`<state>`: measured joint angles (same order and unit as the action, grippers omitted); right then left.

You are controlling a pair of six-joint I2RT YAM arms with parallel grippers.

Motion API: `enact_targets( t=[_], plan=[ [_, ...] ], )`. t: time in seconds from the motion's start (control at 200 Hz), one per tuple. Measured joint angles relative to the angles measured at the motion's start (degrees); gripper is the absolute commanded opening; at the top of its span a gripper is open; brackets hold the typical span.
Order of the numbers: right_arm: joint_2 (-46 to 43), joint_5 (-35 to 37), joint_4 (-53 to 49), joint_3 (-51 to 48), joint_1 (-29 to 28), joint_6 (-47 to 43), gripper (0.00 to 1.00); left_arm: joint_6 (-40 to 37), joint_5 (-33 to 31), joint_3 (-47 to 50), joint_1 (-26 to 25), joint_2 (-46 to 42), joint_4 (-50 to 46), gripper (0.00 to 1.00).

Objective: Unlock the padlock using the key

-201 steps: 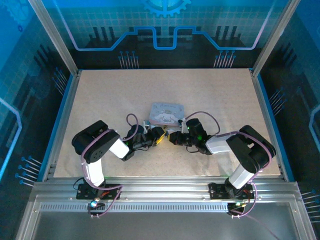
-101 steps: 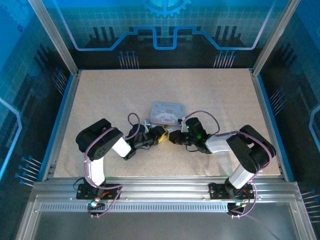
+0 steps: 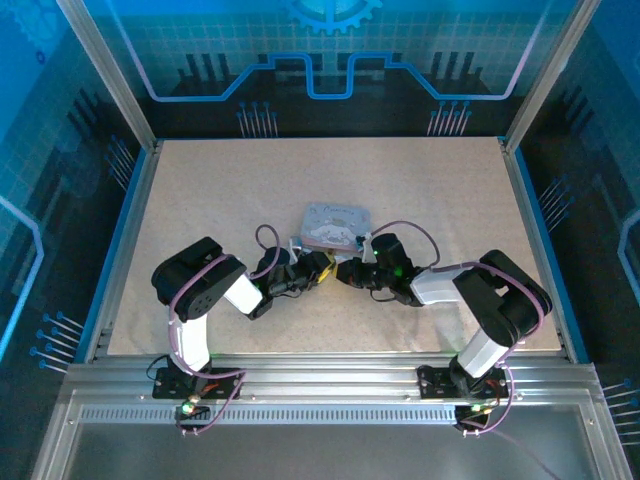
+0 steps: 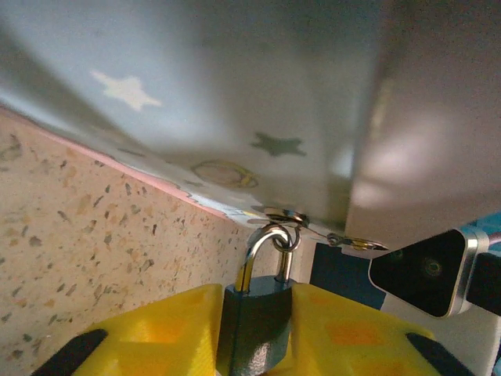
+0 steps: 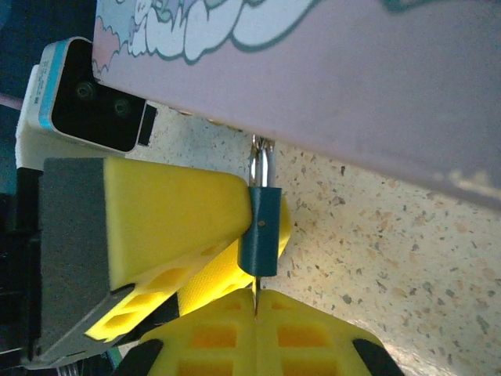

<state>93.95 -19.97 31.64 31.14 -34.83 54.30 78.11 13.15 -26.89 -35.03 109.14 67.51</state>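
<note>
Sitting within left hand's [image 4: 254, 296] grip: padlock [image 4: 253, 329]

Left arm [image 3: 200, 290] and right arm [image 3: 485, 290] fold low, reaching inward, tips nearly meeting. The left gripper [image 3: 318, 268] clamps the padlock [image 4: 254, 329]; the right gripper [image 3: 348, 272] pinches the key [image 5: 256, 287].

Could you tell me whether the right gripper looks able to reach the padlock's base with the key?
Probably yes: the right gripper, shut on the key, sits just below the padlock with nothing between them; the left gripper clasps only the padlock's sides.
</note>
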Motion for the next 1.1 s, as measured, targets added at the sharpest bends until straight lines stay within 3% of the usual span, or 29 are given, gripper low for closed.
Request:
enact_targets(
  t=[0.235, 0.775, 0.95, 1.096],
  plan=[
    [-3.0, 1.1, -4.2, 0.0, 0.1, 0.7, 0.20, 0.0, 0.2, 0.0, -0.3, 0.0, 0.4, 0.12],
    [-18.0, 8.1, -17.6, -1.4, 0.5, -7.3, 0.47, -0.5, -0.7, 0.0, -0.7, -4.5, -5.9, 0.10],
    [-26.3, 12.9, -21.8, -1.5, 0.8, -15.0, 0.70, -0.5, -0.9, 0.0, -0.8, -5.4, -7.4, 0.10],
    [-34.1, 17.4, -23.1, -2.3, 0.7, -23.4, 0.99, -0.5, -1.2, 0.0, -1.0, -6.6, -9.2, 0.10]
  ],
)
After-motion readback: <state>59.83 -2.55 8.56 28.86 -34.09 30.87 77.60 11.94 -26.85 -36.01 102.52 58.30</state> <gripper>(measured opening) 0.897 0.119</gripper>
